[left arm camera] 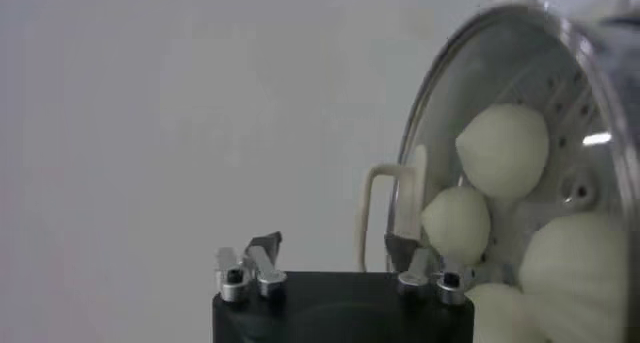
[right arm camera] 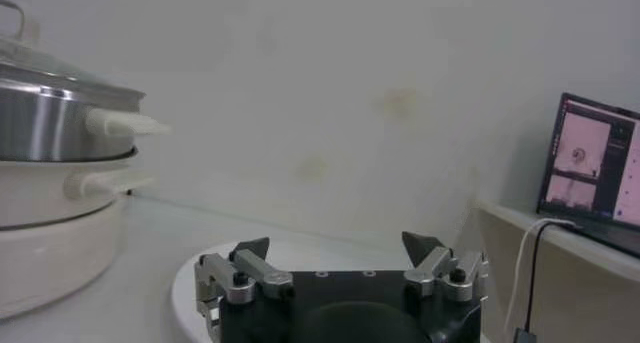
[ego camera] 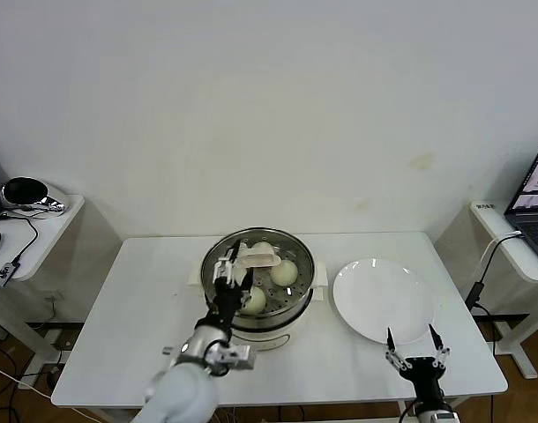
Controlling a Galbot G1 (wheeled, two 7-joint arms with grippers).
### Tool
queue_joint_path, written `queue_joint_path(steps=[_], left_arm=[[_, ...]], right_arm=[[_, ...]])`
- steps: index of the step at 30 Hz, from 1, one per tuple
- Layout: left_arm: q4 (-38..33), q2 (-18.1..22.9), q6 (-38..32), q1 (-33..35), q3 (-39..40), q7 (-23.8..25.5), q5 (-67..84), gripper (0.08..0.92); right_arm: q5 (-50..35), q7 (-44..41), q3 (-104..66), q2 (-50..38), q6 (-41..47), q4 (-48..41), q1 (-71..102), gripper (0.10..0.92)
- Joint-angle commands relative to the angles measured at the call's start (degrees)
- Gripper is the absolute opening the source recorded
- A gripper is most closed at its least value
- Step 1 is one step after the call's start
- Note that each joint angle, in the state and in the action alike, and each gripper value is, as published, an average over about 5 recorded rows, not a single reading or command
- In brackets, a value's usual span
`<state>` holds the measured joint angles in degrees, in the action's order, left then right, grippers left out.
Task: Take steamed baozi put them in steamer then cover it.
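The round shiny stainless-steel steamer [ego camera: 297, 300] sits on its cream-white electric pot base in the middle of the white table [ego camera: 137, 308], and the round clear glass cover [ego camera: 291, 248] with its metal rim lies on top of it. Through the glass the small, smooth cream-white steamed baozi [ego camera: 284, 272] are seen on the perforated floor; the left wrist view shows four of them crowded together [left arm camera: 502, 147] behind the lid.

The left gripper [ego camera: 234, 264] hangs over the near-left part of the cover, at the cream bar handle [ego camera: 257, 257]. Its fingers stand apart with the handle between them, not gripped; in the left wrist view the handle [left arm camera: 385, 207] rises close to one fingertip, but whether they touch cannot be told.

The flat round white plate [ego camera: 375, 304] lies to the right of the steamer, near it but apart. The right gripper [ego camera: 415, 345] hovers at the plate's near edge, its fingers spread wide and holding nothing; the right wrist view shows them [right arm camera: 255, 256] over the plate's rim, with the steamer well off to one side
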<state>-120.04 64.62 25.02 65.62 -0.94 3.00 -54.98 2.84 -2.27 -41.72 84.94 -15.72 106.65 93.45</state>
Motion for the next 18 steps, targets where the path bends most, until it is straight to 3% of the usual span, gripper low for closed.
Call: queue_joint_path(steps=[1, 4, 9, 18], left_arm=[[-13.15, 1.95, -22.78, 29.91, -22.60, -19.28, 49.53, 0.818], [-12.68, 3.87, -26.55, 36.82, -28.59, -20.83, 60.33, 0.822], [-10.59, 5.08, -28.61, 45.13, -30.81, -21.39, 67.70, 0.823], [-2.01, 7.27, -31.64, 47.14, -30.65, -20.22, 68.12, 0.823]], right_arm=[[-0.86, -0.28, 1.40, -0.88, -0.79, 0.01, 0.03, 0.823], [-3.05, -1.06, 2.44, -2.34, -0.83, 0.58, 0.58, 0.823], [-8.17, -2.97, 4.00, -5.57, 1.63, 2.87, 2.64, 0.823], [-10.83, -4.79, 6.59, -8.03, 4.57, 5.29, 6.59, 0.823]])
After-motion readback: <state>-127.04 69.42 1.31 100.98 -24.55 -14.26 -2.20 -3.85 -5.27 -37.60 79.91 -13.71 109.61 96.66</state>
